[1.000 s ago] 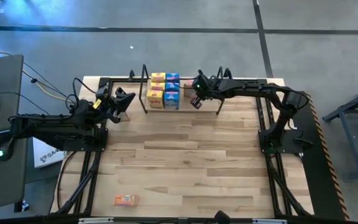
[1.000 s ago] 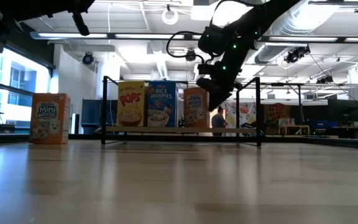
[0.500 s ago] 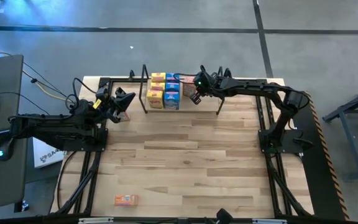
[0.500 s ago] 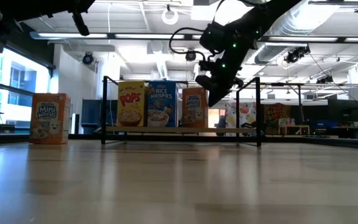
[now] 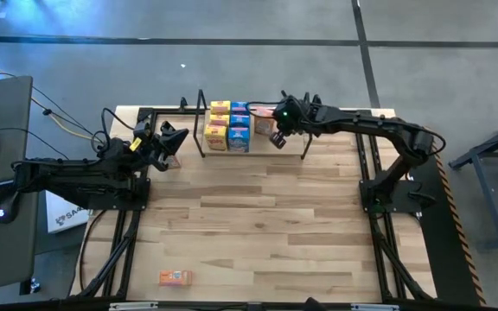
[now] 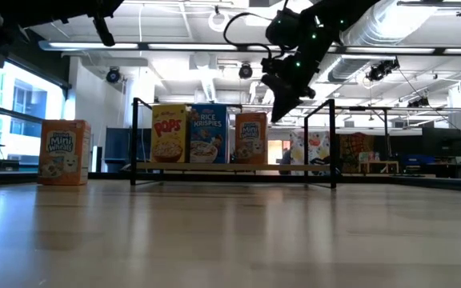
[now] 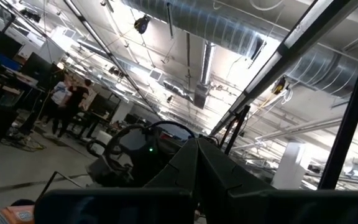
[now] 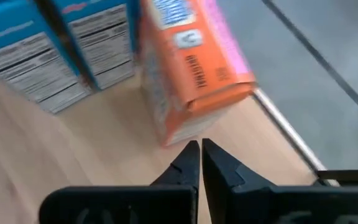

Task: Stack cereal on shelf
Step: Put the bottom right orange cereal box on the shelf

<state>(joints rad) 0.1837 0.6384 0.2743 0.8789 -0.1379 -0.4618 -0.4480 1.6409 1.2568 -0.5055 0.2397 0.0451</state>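
Boxes on the shelf, two more waiting off it

The shelf point(image 5: 204, 130) sits at 12 o'clock on the worktop point(image 5: 258, 216) so both arms can reach it. Yellow and blue boxes point(image 5: 229, 125) stand packed side by side to save room, and an orange box point(image 8: 188, 68) stands just beside them. The right pincer point(image 5: 277, 141) hangs beside that orange box, clenched and holding nothing. The left pincer point(image 5: 169, 138) waits at 10 o'clock, clenched too. One of the last two boxes lies at 7 o'clock, well apart, still to be stacked.
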